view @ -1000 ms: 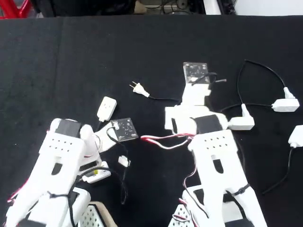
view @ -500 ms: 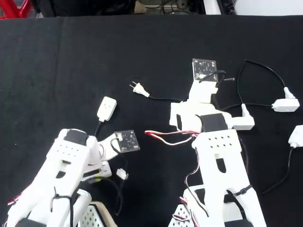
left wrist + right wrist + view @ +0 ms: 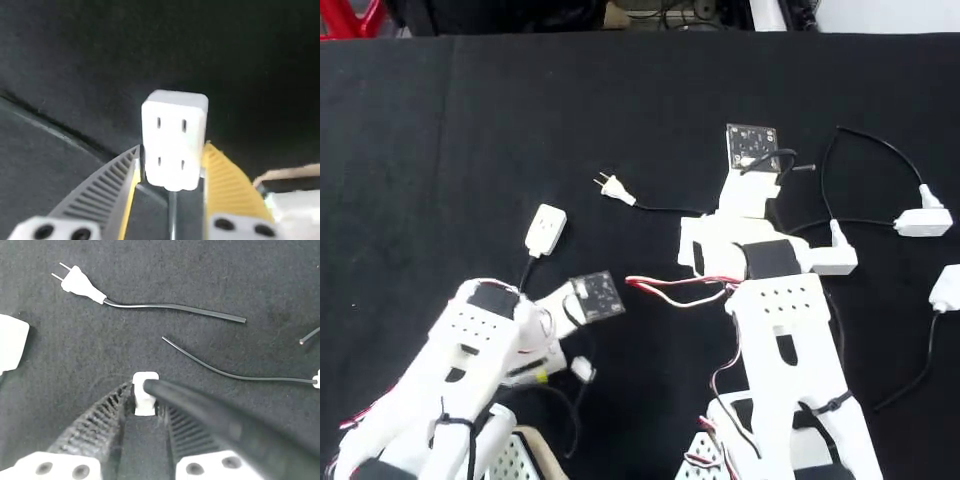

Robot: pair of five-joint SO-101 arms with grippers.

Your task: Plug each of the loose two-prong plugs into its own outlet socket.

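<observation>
My left gripper [image 3: 172,150] is partly open around a white outlet socket [image 3: 174,142] whose slotted face is turned to the left wrist view, with a cord running back between the fingers. The left arm [image 3: 480,340] is at the front left of the table. My right gripper [image 3: 145,397] is shut on a small white plug [image 3: 145,402]. The right arm [image 3: 760,260] is at the table's middle. A loose two-prong plug [image 3: 610,185] [image 3: 75,280] lies on the cloth ahead, trailing a black cord. A second white socket [image 3: 545,228] [image 3: 10,345] lies flat near the left arm.
Three white adapter blocks lie right of the right arm: one [image 3: 833,255] beside it, one [image 3: 925,220] farther out, one [image 3: 945,290] at the table's right edge. Thin black cords [image 3: 865,140] loop between them. A loose cord [image 3: 235,372] lies ahead of the right gripper.
The left arm has come down toward the table, carrying its wrist camera board lower. The right arm's wrist shifted slightly right, then held still. The flat socket and loose plug stayed put.
</observation>
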